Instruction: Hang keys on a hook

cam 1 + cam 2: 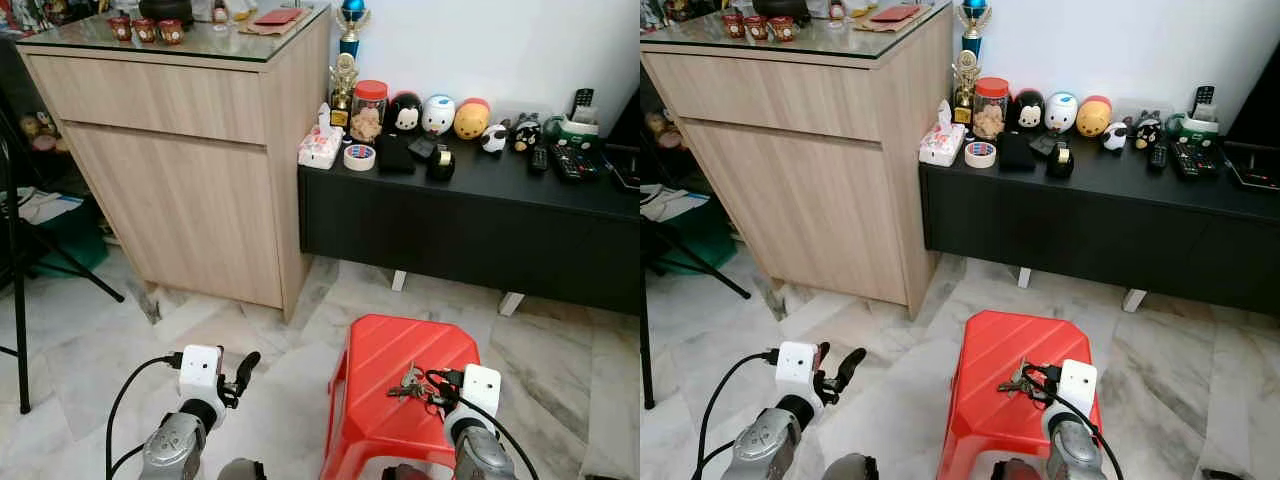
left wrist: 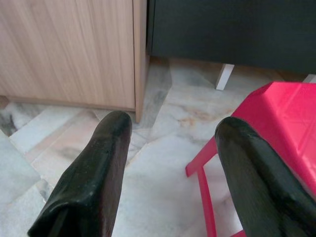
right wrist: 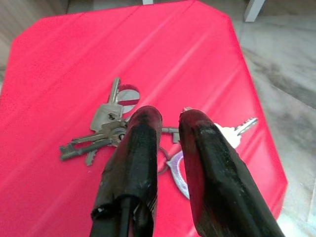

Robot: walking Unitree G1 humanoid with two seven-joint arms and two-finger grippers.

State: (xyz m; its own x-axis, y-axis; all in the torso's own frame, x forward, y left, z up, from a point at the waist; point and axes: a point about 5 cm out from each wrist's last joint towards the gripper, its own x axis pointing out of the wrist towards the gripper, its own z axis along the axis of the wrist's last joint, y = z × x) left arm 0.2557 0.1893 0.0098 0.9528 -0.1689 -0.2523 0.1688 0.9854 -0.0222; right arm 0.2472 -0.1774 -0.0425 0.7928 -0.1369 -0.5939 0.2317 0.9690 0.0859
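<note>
Writing and labels: none can be read; the things on the shelf are too small for any words to be made out.

Bunch of silver metal keys (image 3: pixel 106 131): it is seen lying flat on top of the red plastic stool (image 1: pixel 390 365), near the stool's middle. A ring and a silvery curved clip are seen with the keys.

Right gripper (image 3: pixel 168 123): it is held low over the keys. Its two black fingers are close together, with a thin gap between them. The tips are at the ring of the bunch. Whether the ring is pinched cannot be told.

Left gripper (image 2: pixel 170 133): it is held over the pale marble floor (image 1: pixel 230 330), to the left of the stool. Its fingers are spread wide apart and nothing is held.

Light wooden cabinet with a glass top (image 1: pixel 190 150): it is stood at the back left. Small red cups (image 1: pixel 145 30) are seen on top.

Long black low shelf (image 1: pixel 470 215): it is set beside the cabinet. A tissue pack (image 1: pixel 320 148), a roll of tape (image 1: pixel 359 156), a jar with a red lid (image 1: pixel 369 110), round toy heads (image 1: pixel 438 115) and remote controls (image 1: pixel 565 160) are kept on it.

Shown by the head views: part of the room, both arms, the shelf and its toys.

Shown by the right wrist view: each key, the ring and the clip up close.

Shown by the left wrist view: the stool's red leg, the cabinet's foot and a white leg of the shelf.
</note>
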